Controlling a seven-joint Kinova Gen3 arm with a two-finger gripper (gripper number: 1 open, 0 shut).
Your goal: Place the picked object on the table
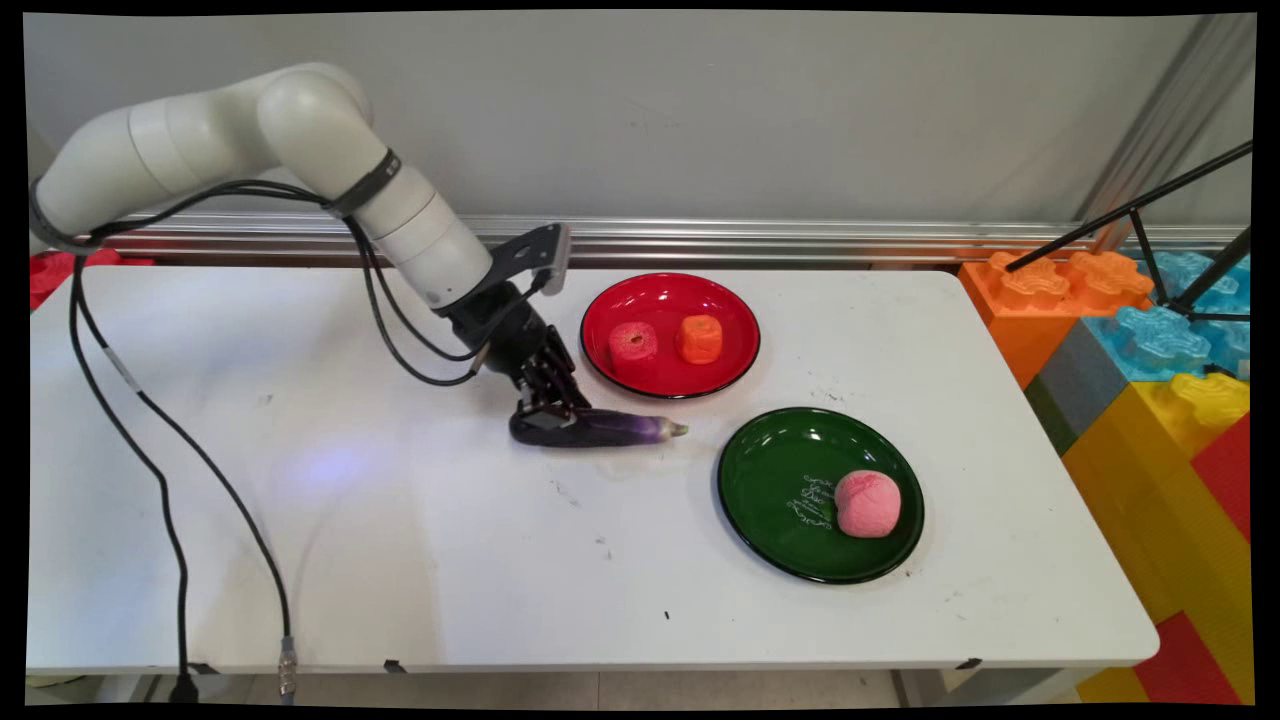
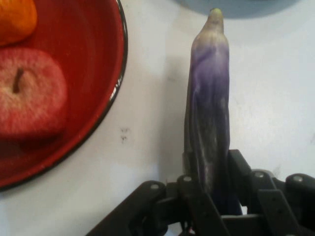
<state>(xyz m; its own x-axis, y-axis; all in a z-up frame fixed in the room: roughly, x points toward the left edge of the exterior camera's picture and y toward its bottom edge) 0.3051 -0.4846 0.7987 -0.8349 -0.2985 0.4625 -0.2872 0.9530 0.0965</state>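
Observation:
A long purple eggplant [image 1: 620, 429] is held in my gripper a little above the white table, its pale tip pointing right toward the green plate [image 1: 780, 470]. My gripper [image 1: 548, 415] is at the eggplant's thick left end. In the hand view the eggplant [image 2: 209, 108] runs up from between the fingers, which press against both its sides, so the gripper [image 2: 211, 172] is shut on it. Just behind it stands a red plate [image 1: 665, 295] holding a red apple [image 1: 633, 343] and an orange fruit [image 1: 699, 339]. The same red plate [image 2: 93, 64] and apple [image 2: 29, 93] fill the hand view's left.
A pink peach [image 1: 867, 503] rests on the right side of the green plate. Big coloured foam blocks [image 1: 1150, 340] stand off the table's right end, with a black tripod [image 1: 1150, 210] above them. Black cables [image 1: 170, 470] hang over the table's left part.

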